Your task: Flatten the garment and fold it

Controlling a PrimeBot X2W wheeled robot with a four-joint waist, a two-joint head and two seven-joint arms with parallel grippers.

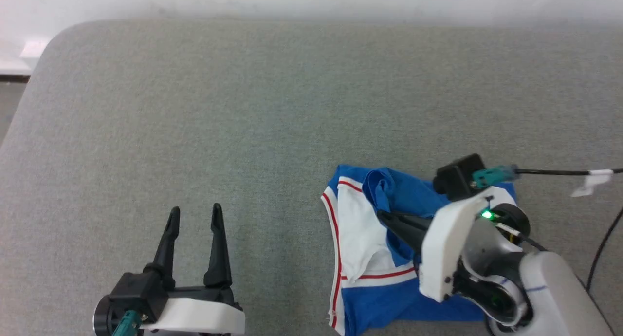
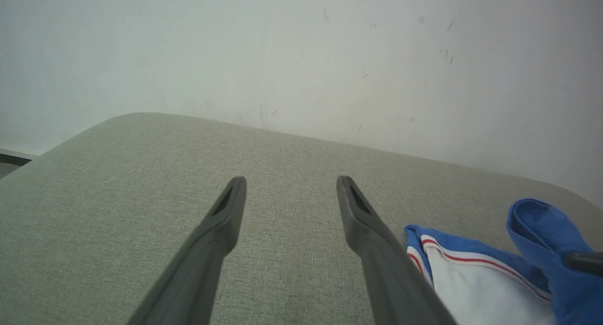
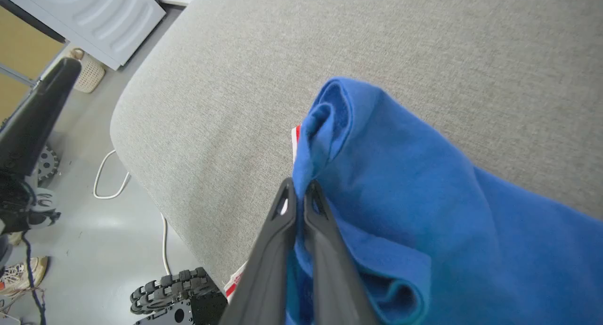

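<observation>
Item under inspection: one shirt (image 1: 362, 233), blue with white sleeve panels and thin red stripe trim. It lies on the grey fabric-covered surface (image 1: 243, 107), at the near edge on the robot's right side. It is not flat. The cloth is bunched and doubled over itself, with a white sleeve panel uppermost on the side facing the left arm. A ridge of blue cloth stands up from the heap.

Right hand (image 1: 382, 215): fingers pressed together and pinching a fold of the blue cloth. In the right wrist view the two fingertips (image 3: 300, 188) meet, with the shirt (image 3: 414, 183) caught between them. The raised blue ridge sits just past the tips. The arm reaches over the shirt from the right and covers part of it in the head view.

Left hand (image 1: 195, 209): fingers spread wide and holding nothing. It sits over bare surface, well apart from the shirt and to its left. In the left wrist view the spread fingers (image 2: 292, 183) point across the surface (image 2: 141, 174) toward a pale wall (image 2: 282, 56). The shirt (image 2: 476, 278) shows just beside the right-hand finger in that view. The fingertips do not touch the surface.

Surroundings: a black cable (image 1: 555, 172) runs from the right arm's camera mount off to the right. In the right wrist view the surface (image 3: 424, 42) ends in a rounded corner. Beyond that corner is a grey floor (image 3: 94, 240) with a white cord (image 3: 106, 174) lying on it, and a dark wheel assembly (image 3: 169, 287) stands beside the surface edge.
</observation>
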